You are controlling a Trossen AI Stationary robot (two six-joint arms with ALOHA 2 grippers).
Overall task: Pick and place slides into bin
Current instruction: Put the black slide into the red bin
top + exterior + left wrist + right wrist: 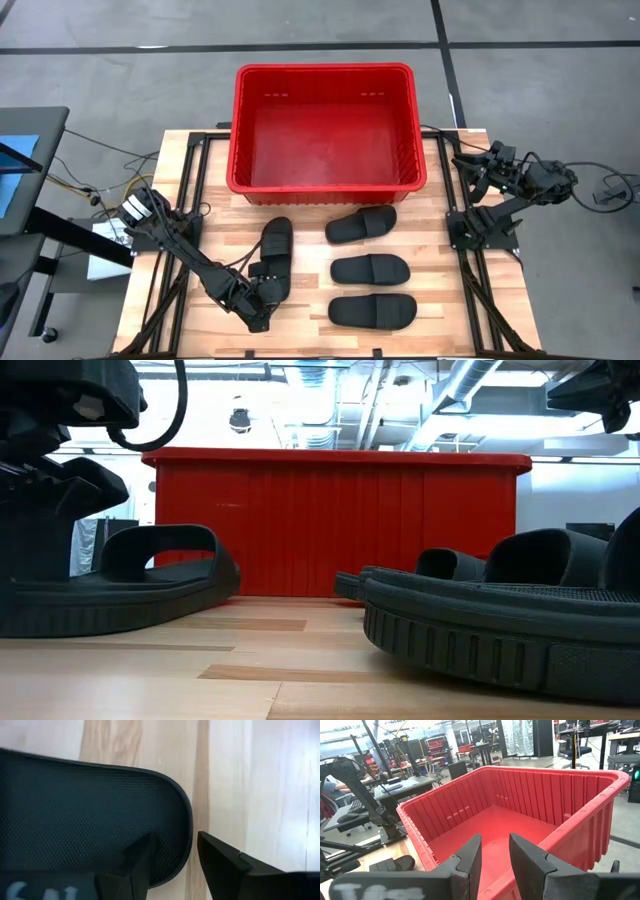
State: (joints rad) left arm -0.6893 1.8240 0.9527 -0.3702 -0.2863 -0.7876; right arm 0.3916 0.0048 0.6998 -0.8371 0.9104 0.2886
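Four black slides lie sole-down on the wooden table (310, 340) in front of the red bin (325, 125). One slide (274, 252) lies at the left, lengthwise toward the bin. Three more (362, 224), (370, 268), (372, 311) lie crosswise in a column to its right. My left gripper (267, 298) is open over the left slide's near end. In the left wrist view (176, 837) one finger (142, 862) is over the footbed (75, 815) and the other (222, 862) is outside the rim. My right gripper (495, 842) is open and empty, beside the bin's right wall (580, 815). My left gripper points down with its fingers astride the rounded rim (187, 820) of the left slide's near end. I cannot tell whether the fingers touch it. The slide lies flat on the table.
The bin is open at the top and nothing shows inside it. In the low view (335, 525) it stands behind the slides. Black frame rails (195, 200) run along both sides of the table. Bare wood lies between the left slide and the column of three.
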